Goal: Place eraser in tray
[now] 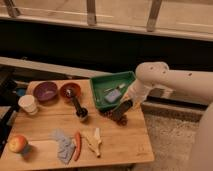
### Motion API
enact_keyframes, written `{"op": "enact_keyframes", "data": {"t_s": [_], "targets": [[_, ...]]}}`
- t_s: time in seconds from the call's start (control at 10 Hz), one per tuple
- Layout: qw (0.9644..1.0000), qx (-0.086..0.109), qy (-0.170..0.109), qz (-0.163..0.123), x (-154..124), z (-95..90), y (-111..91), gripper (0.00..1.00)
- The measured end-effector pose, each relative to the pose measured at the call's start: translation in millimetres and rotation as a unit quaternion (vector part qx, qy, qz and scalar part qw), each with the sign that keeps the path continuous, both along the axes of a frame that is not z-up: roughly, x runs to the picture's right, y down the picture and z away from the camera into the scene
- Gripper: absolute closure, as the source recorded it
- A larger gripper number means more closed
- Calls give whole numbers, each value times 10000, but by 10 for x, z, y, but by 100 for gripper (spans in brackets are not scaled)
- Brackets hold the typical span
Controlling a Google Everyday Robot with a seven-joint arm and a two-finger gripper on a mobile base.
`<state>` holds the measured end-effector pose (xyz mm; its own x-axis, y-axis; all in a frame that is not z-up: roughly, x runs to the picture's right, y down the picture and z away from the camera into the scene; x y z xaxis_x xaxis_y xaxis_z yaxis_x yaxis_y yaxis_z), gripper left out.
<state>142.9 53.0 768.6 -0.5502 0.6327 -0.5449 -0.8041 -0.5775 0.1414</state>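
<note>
Camera view, tabletop seen from above and in front. My gripper (122, 107) hung at the end of the white arm over the right part of the wooden table (120, 142), just off the near right corner of the green tray (100, 85). Its fingers were pressed together, and I judged them to be pinching the black eraser (116, 113). The eraser was thus off the table and tilted, at about 5 o'clock from the tray's middle, beside the rim rather than inside it. Its long axis ran roughly from 8 o'clock to 2 o'clock.

The relation that governed the next move: the open floor of the tray lay at about 11 o'clock from my gripper, near at hand. A blue-grey pad (114, 95) already lay near the tray's middle, so the free green floor lay mostly toward the tray's right and far side. With only one arm, no choice of side arose. I judged the carry nearly done and the release not yet made.
</note>
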Motion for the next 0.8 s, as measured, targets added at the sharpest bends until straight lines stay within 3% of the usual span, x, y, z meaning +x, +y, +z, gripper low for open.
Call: {"op": "enact_keyframes", "data": {"t_s": [0.6, 0.8], "targets": [[9972, 592, 330, 304, 148, 492, -1211, 100], [9957, 624, 333, 601, 302, 673, -1404, 89]]}}
